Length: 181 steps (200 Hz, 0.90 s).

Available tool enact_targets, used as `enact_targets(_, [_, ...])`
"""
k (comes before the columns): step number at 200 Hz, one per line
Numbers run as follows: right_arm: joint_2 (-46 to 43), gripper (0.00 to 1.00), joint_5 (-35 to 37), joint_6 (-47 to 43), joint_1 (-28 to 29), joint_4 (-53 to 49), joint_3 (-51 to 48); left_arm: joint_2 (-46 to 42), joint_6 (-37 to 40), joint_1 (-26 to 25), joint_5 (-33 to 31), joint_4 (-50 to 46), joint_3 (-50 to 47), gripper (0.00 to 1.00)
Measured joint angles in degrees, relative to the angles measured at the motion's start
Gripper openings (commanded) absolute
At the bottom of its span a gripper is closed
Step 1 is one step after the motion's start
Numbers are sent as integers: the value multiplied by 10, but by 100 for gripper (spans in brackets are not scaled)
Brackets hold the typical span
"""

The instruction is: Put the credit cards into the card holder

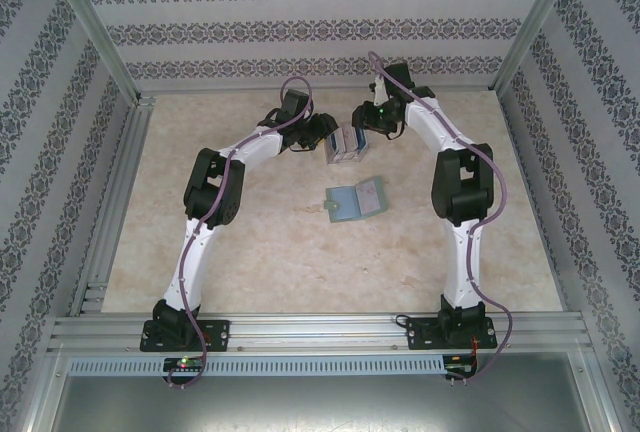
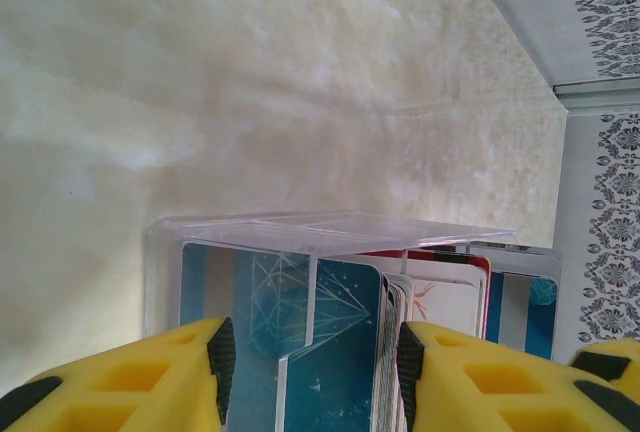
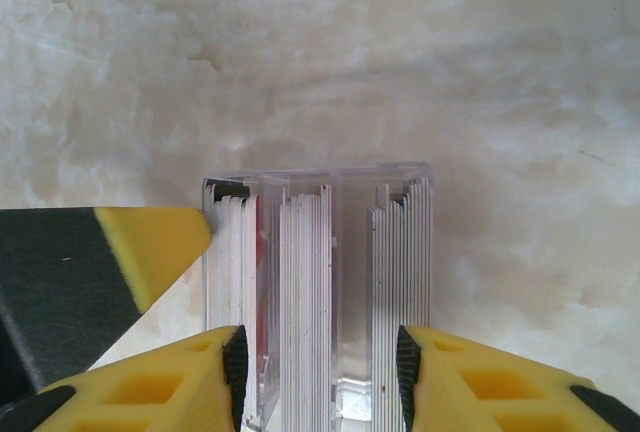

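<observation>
The credit cards [image 1: 347,142] stand on edge in three stacks inside a clear plastic box [image 1: 343,157] at the table's far middle. My left gripper [image 1: 322,137] is at the box's left side, my right gripper [image 1: 366,120] at its right. In the left wrist view the left gripper [image 2: 314,362] is open, with the blue front card [image 2: 340,302] showing between its pads. From above, the right gripper [image 3: 320,372] is open over the middle stack [image 3: 305,282] and right stack [image 3: 400,262]. The grey-green card holder [image 1: 357,200] lies flat and unfolded nearer me, apart from both grippers.
A yellow finger of the left gripper [image 3: 150,242] touches the box's far left corner. Patterned walls and metal frame posts [image 1: 100,42] ring the beige table [image 1: 250,252]. Bare tabletop lies between the card holder and the arm bases.
</observation>
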Motion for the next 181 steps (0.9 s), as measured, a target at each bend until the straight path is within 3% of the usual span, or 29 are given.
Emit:
enact_targets(123, [-12,46,49,-4,-7,6,-20,0,-2,0,2,0,0,48])
enact_targets(181, [11,45,28,-4,-8,-10,-2,0,-2,0,2,1,0,48])
